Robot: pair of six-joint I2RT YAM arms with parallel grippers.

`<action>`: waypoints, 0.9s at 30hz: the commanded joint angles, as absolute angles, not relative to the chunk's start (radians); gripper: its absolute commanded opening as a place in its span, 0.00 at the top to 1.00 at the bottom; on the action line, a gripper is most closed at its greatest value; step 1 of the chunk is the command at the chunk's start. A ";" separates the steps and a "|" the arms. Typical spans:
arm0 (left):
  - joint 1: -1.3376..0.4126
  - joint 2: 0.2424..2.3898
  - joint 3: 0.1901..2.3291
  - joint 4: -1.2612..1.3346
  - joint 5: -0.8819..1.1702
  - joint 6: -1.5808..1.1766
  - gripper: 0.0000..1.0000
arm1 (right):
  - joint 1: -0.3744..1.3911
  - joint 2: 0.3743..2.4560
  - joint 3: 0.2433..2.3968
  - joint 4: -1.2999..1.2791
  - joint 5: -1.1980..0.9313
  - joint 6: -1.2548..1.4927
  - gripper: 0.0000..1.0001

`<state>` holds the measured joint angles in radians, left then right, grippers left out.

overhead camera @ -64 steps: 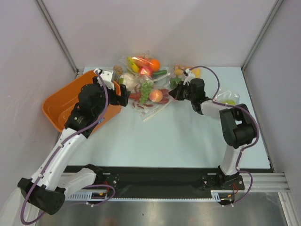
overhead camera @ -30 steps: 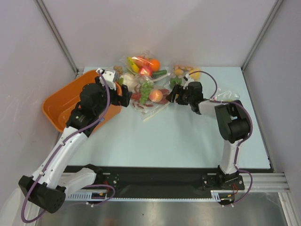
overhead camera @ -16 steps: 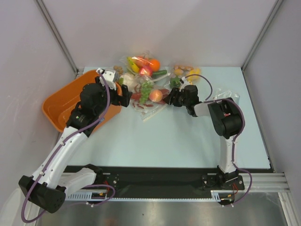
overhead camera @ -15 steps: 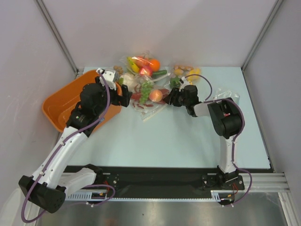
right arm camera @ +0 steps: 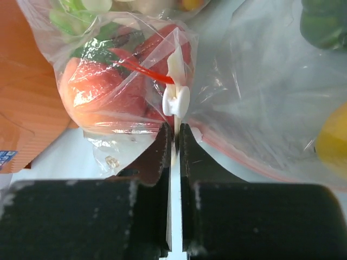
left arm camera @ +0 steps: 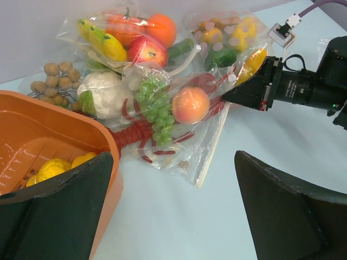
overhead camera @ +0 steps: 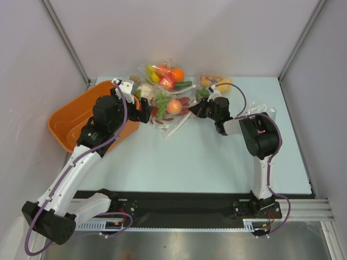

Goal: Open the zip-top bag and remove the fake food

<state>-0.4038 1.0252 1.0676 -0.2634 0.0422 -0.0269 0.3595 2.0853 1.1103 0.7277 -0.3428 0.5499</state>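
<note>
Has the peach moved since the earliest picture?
Yes. The peach in the zip-top bag has shifted left and slightly farther back, toward the orange bin, which has not moved.

An orange bin (overhead camera: pixel 68 116) holds yellow pieces (left arm camera: pixel 54 168); just beyond its far rim lie brown nuts (left arm camera: pixel 51 76), and farther off a clear bag of fruit (left arm camera: pixel 127 35).

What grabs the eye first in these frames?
The right gripper, jaws shut on the zip strip just short of the white slider of the zip-top bag, at the far middle of the table. Bright fake food shows through the bag, with more filled bags behind it. An orange bin sits at the far left.
</note>
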 commanded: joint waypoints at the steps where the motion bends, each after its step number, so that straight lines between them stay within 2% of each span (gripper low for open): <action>1: -0.408 1.028 1.074 -0.239 0.067 -0.031 0.00 | 0.365 2.060 1.065 0.897 -0.344 0.534 1.00; 6: -0.410 1.029 1.072 -0.238 0.072 -0.029 0.00 | 0.354 1.994 0.974 1.015 -0.360 0.548 1.00; 11: -0.408 1.031 1.071 -0.236 0.086 -0.029 0.00 | 0.333 1.870 0.930 1.002 -0.387 0.517 1.00; 18: -0.410 1.034 1.066 -0.232 0.095 -0.028 0.00 | 0.290 1.662 0.916 0.804 -0.449 0.407 1.00; 27: -0.413 1.026 1.054 -0.209 0.141 -0.009 0.00 | 0.244 1.444 0.992 0.484 -0.672 0.256 1.00</action>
